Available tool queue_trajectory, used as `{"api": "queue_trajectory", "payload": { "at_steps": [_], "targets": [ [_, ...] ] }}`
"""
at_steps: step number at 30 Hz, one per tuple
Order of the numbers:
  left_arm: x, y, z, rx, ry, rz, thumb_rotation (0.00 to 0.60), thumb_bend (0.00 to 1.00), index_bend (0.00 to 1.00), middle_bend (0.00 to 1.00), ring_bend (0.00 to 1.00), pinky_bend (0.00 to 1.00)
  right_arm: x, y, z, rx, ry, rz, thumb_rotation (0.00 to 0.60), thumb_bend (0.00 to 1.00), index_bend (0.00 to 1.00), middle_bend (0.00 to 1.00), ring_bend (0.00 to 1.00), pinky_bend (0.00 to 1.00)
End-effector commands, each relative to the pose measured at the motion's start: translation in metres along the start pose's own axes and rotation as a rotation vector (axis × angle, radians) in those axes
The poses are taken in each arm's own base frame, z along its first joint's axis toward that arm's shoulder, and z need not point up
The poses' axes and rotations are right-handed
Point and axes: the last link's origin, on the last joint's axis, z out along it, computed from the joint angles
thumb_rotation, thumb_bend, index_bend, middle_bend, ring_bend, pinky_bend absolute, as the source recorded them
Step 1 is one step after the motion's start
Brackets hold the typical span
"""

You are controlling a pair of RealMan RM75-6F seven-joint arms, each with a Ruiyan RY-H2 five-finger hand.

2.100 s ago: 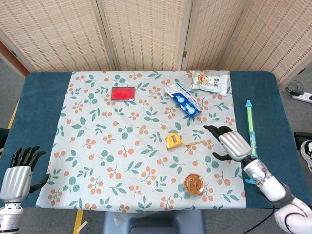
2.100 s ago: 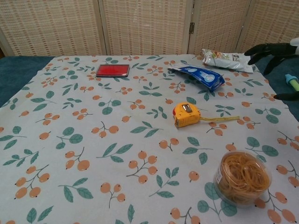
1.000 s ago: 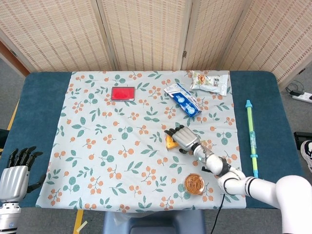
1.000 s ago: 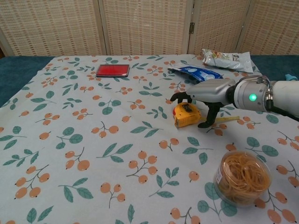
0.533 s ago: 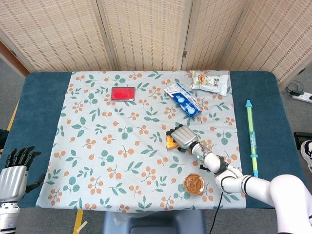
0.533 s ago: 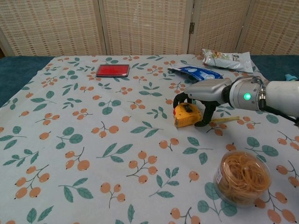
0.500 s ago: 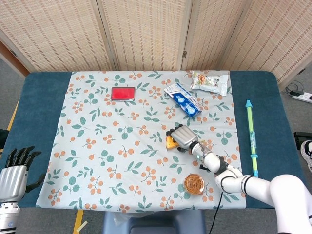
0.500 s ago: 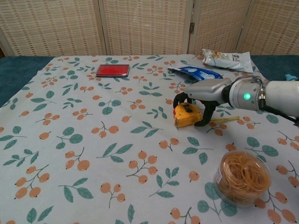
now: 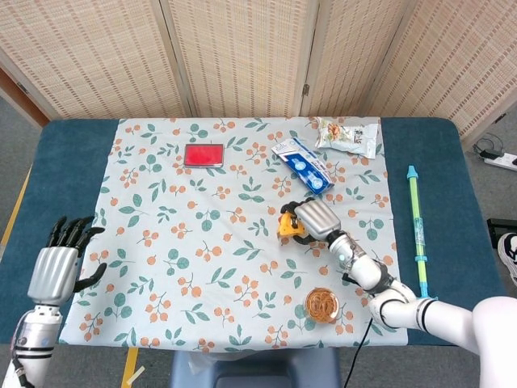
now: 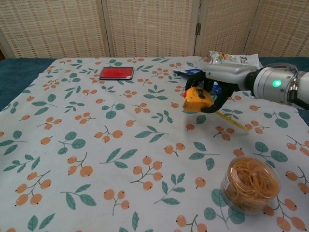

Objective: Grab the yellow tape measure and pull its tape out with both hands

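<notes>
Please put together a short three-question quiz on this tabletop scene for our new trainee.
1. True or false: the right hand holds the yellow tape measure lifted off the cloth.
2. What does the left hand hold? A) the tape's end B) nothing C) the red case
3. Fill in: the clear tub near the front edge holds rubber ____.

Key
1. True; its shadow falls on the cloth in the chest view.
2. B; its fingers are spread, far from the tape.
3. bands
</notes>
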Motion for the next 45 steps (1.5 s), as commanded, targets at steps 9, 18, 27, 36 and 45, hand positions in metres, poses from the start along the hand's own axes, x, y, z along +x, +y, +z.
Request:
{"api": "queue_trajectory", "payload": {
  "at_steps": [9,18,27,36,45],
  "targets": [
    [-0.001,0.069,0.069,-0.177,0.031,-0.221,0.600,0.34,0.26,0.16,0.17,0.00,0.014,-0.022,-0.010,0.026,0.126,0.421,0.600,0.48,0.62,0.57,0.49,0.30],
    [-0.006,0.122,0.094,-0.254,0.020,-0.350,0.600,0.34,0.15,0.11,0.09,0.00,0.009,-0.064,0.014,0.105,0.203,0.634,0.600,0.48,0.62,0.57,0.49,0.30],
    [-0.020,0.155,0.102,-0.300,-0.004,-0.344,0.600,0.34,0.02,0.04,0.04,0.00,0.001,-0.090,0.034,0.155,0.267,0.774,0.600,0.48,0.62,0.57,0.49,0.29],
    [-0.030,0.172,0.113,-0.299,-0.014,-0.349,0.600,0.34,0.02,0.03,0.03,0.00,-0.003,-0.101,0.040,0.184,0.281,0.813,0.600,0.48,0.62,0.57,0.49,0.29],
    [-0.038,0.184,0.125,-0.290,-0.034,-0.339,0.600,0.34,0.02,0.03,0.03,0.00,-0.003,-0.101,0.041,0.184,0.272,0.807,0.600,0.48,0.62,0.57,0.49,0.29]
  ]
}}
